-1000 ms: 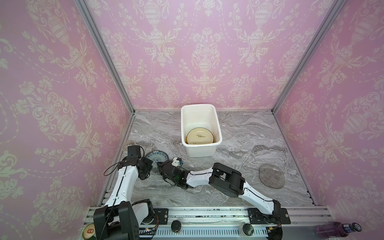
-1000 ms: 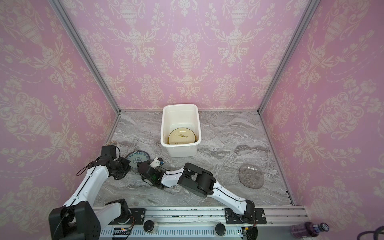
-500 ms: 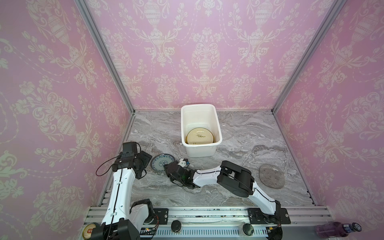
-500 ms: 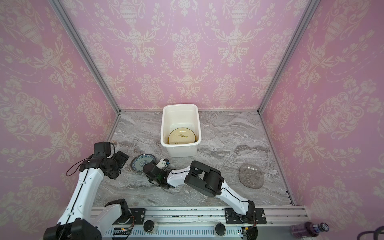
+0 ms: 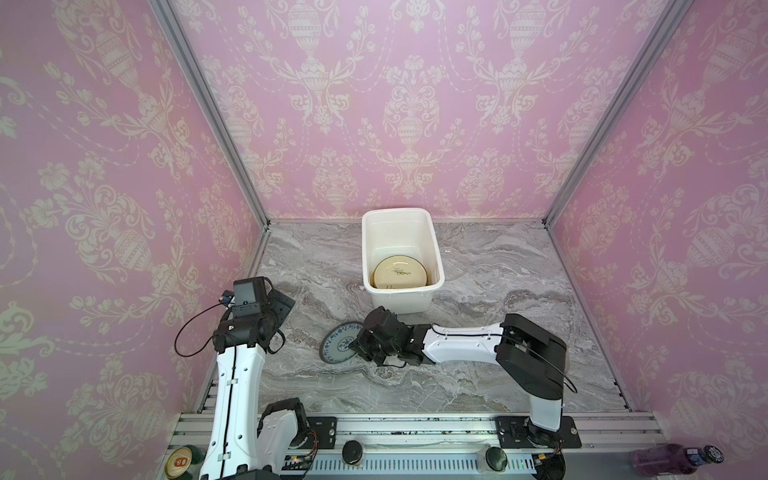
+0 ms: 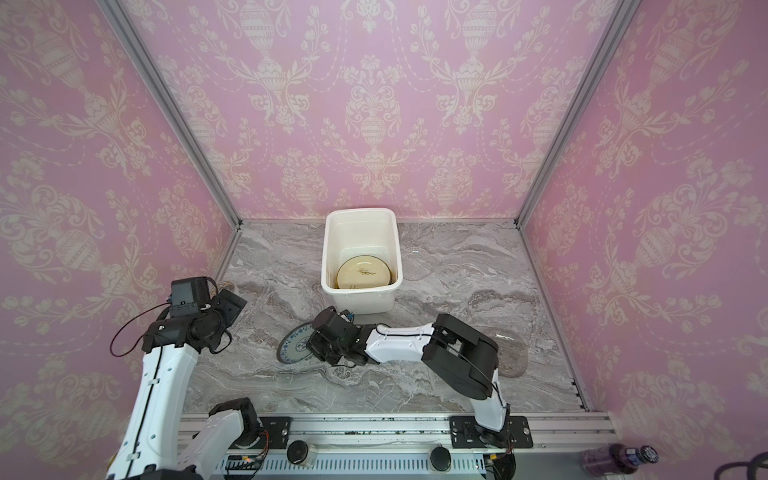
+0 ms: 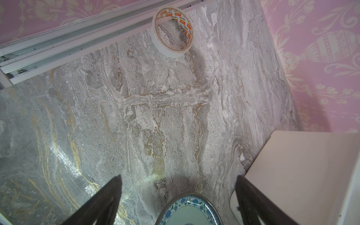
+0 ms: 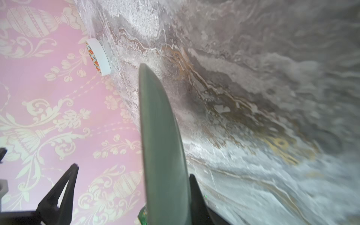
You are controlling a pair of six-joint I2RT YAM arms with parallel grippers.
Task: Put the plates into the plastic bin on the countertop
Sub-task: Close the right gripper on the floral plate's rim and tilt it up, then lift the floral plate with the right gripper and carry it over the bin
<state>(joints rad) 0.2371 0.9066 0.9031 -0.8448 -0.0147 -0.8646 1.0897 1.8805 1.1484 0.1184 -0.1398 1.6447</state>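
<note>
Blue-patterned plate (image 5: 337, 344) step: gripping its rim with the right hand (image 5: 356, 348), tilted, just before the bin (image 5: 399, 300); left hand (image 7: 178, 176) wide open, empty. Next, likely lifting over the rim, lowering flat.

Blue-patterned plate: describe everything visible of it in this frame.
The blue-patterned plate is round, glossy and ceramic-looking: pale greenish glaze, blue floral rim band, blue centre motif. It is tilted, face up toward the left arm, in front of the plastic bin, outside it. The right gripper clamps its rim; the open left gripper stands clear. Whether its low edge touches the countertop is unclear.
</note>
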